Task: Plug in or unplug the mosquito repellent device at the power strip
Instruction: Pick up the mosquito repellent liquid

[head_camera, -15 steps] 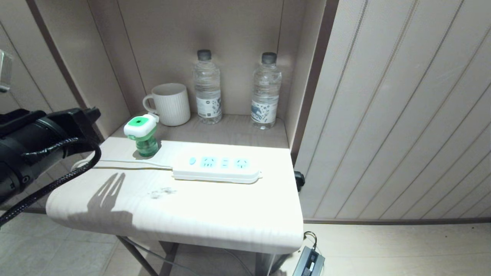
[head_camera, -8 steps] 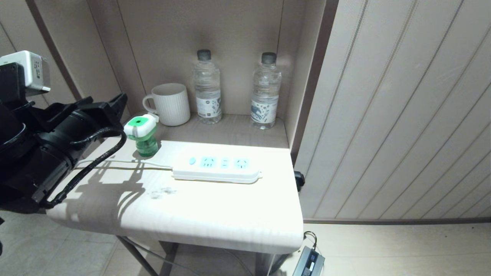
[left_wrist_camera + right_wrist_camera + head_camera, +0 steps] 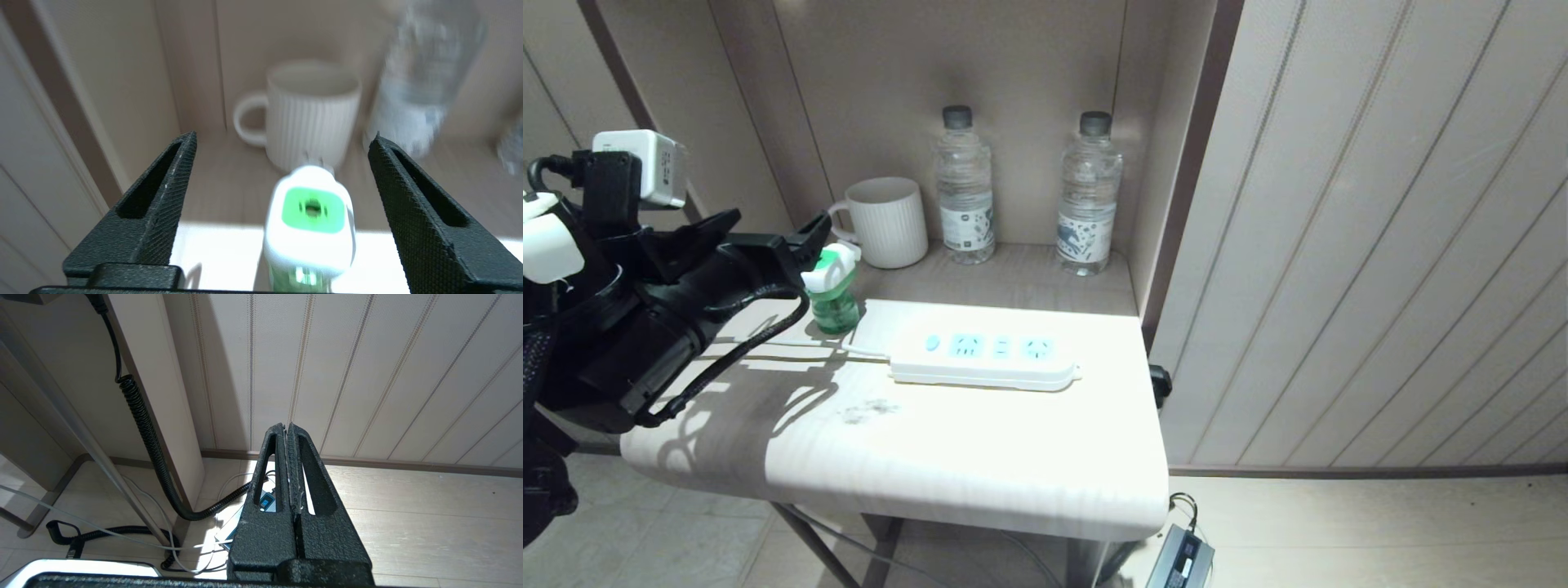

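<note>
Mosquito repellent device (image 3: 832, 282), green-and-white head on translucent green bottle, is standing unplugged at worktop's (image 3: 947, 457) ten o'clock; left tool (image 3: 282, 183), released, is straddling it. Next: clenching.

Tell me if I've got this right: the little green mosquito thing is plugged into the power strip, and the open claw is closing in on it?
Not quite. The head view shows the mosquito repellent device standing on the table, apart from the power strip, whose sockets are empty. The rest holds: the open left gripper is closing in on it.
</note>
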{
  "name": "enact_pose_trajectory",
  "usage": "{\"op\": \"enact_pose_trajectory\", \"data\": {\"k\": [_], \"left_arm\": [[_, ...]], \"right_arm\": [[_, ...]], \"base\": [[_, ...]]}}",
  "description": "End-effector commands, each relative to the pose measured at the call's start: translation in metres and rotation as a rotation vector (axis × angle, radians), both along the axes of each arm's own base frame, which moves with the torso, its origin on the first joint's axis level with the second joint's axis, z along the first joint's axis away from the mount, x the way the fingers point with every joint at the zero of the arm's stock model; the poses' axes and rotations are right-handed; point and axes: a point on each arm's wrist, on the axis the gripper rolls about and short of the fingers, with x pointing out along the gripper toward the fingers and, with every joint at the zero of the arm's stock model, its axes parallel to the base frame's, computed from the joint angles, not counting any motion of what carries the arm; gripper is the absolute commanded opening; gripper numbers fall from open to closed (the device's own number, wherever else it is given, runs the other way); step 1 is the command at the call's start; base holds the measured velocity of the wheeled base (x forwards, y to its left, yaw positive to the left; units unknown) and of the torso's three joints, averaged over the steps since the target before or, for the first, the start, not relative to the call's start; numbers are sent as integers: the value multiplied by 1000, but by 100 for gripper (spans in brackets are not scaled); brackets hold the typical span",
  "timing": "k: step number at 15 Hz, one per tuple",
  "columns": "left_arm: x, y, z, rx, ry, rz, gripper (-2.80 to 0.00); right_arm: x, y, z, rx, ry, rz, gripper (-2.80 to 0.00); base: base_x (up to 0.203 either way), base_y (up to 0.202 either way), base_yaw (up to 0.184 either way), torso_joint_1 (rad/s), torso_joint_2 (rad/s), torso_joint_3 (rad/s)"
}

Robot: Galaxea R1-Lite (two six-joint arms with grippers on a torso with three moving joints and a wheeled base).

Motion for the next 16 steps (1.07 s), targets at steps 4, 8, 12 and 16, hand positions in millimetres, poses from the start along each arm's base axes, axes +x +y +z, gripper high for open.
{"op": "enact_pose_trajectory", "data": {"k": [4,8,12,16], "left_arm": [[-12,0,9,14,19,-75,0],[-7,-3,1,19,46,-79,0],[0,-6,-9,18,82,-84,0],[10,-10,-17,-5,116,-87,0]], "right_arm": [[0,0,0,0,0,1,-280],[0,0,0,0,0,1,-280],[0,0,0,0,0,1,-280],[0,0,0,0,0,1,-280]], "base": [[0,0,0,0,0,0],[0,0,0,0,0,0],[0,0,0,0,0,0],[0,0,0,0,0,0]]}}
